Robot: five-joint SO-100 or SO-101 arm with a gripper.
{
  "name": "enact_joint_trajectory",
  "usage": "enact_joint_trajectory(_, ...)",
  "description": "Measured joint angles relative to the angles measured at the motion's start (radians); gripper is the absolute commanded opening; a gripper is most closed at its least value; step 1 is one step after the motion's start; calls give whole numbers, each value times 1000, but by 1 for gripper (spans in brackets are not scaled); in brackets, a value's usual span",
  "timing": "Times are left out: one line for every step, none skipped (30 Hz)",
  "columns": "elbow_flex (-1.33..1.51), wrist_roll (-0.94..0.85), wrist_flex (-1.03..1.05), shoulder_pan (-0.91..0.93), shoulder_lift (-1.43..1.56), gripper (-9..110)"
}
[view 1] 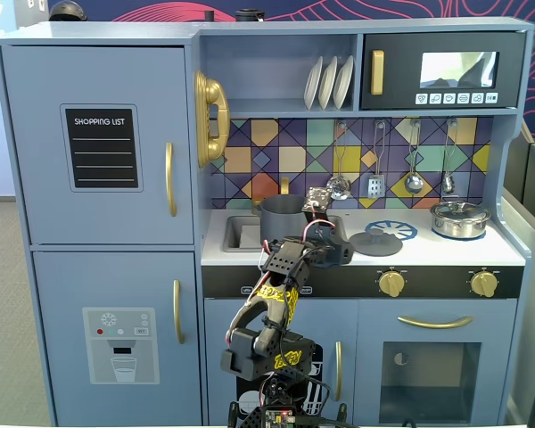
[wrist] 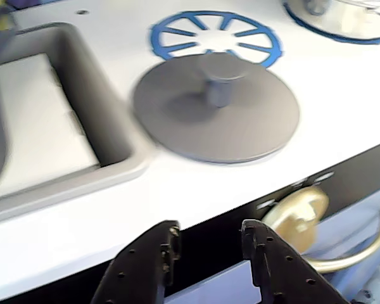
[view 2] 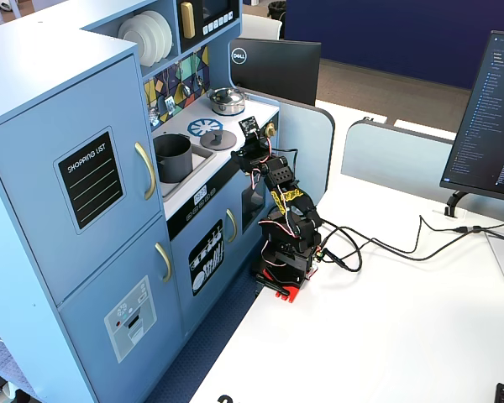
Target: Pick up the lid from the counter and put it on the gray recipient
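Approach step: black two-finger gripper (wrist: pixel 206 235) parted and empty, at 6 o'clock of round dark-gray matte knobbed lid (wrist: pixel 216 107); next, presumably, reaching the knob.

Toy kitchen counter (view 1: pixel 455 254), white, running from sink to right edge. Sink basin (wrist: pixel 44 133) sunk into the worktop's left end. Blue spoked burner ring (wrist: pixel 216 35) printed near the back edge, mid-counter. Shiny steel pot (view 1: pixel 460 218) with lid at the back right corner, on a second blue ring. Two gold knobs (view 1: pixel 391 283) on the black front strip below the worktop's front edge. Utensils (view 1: pixel 377 185) hanging on the tiled backsplash above the back edge. White plates (view 1: pixel 328 82) upright on the upper shelf. Dell monitor (view 2: pixel 273 67) beyond the worktop's far end.
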Motion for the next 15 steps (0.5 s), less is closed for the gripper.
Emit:
enact_joint_trajectory(2, 3, -40, 6, -2, 0)
enact_joint_trajectory(15, 8, -101, 12, -8, 4)
enact_joint_trajectory(31, 21, -178, 12, -15, 9)
enact_joint_trajectory(44, 41, -242, 9, -26, 12)
enact_joint_trajectory(58, 57, -301, 5, -38, 14)
enact_joint_trajectory(71, 72, -356, 3, -54, 17)
enact_joint_trajectory(78, 83, -400, 3, -69, 20)
enact_joint_trajectory(89, 92, -433, 3, -80, 22)
enact_joint_trajectory(95, 101, -466, 3, -91, 24)
enact_joint_trajectory(101, 109, -497, 3, -101, 25)
enact_joint_trajectory(104, 114, -528, 3, -114, 27)
enact_joint_trajectory(106, 118, -554, 3, -129, 27)
enact_joint_trajectory(106, 121, -577, 3, -147, 28)
enact_joint_trajectory(106, 121, -597, 3, -167, 28)
enact_joint_trajectory(106, 121, -617, 3, -187, 27)
